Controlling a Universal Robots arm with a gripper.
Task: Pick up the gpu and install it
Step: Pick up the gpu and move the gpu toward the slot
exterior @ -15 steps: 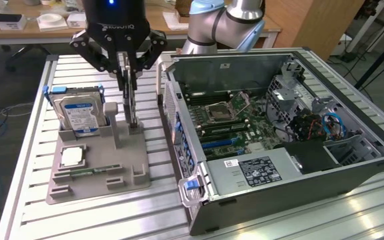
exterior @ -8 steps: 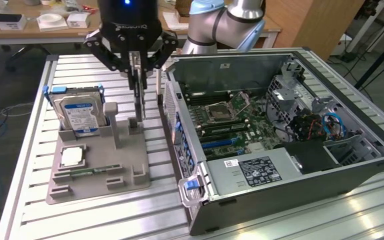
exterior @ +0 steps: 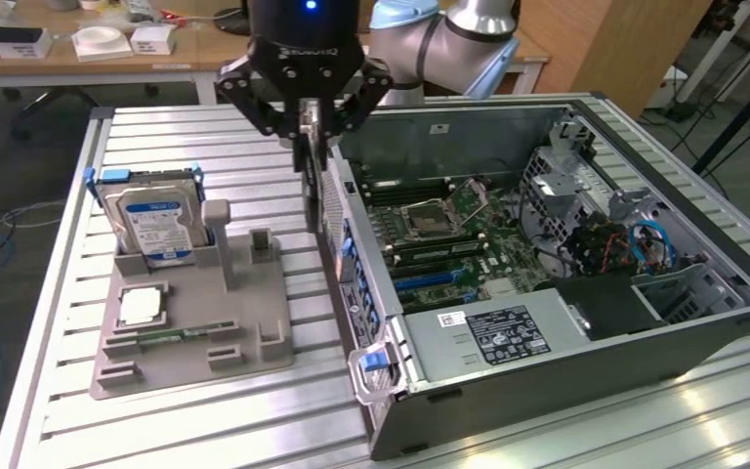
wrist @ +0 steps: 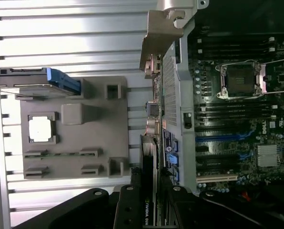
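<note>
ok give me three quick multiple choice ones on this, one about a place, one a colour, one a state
1. The hard drive is:
A. standing upright in the tray
B. lying flat on the tray
C. hanging off the tray's edge

2. The hard drive's carrier is:
A. red
B. blue
C. green

3. The gpu is:
A. lying on the tray
B. leaning on the hard drive
C. held in the fingers

Answers:
1 A, it stands on edge in the tray's end slot.
2 B, blue tabs show at its top corners.
3 C, the card hangs edge-down between the closed fingers, off the tray.
</note>
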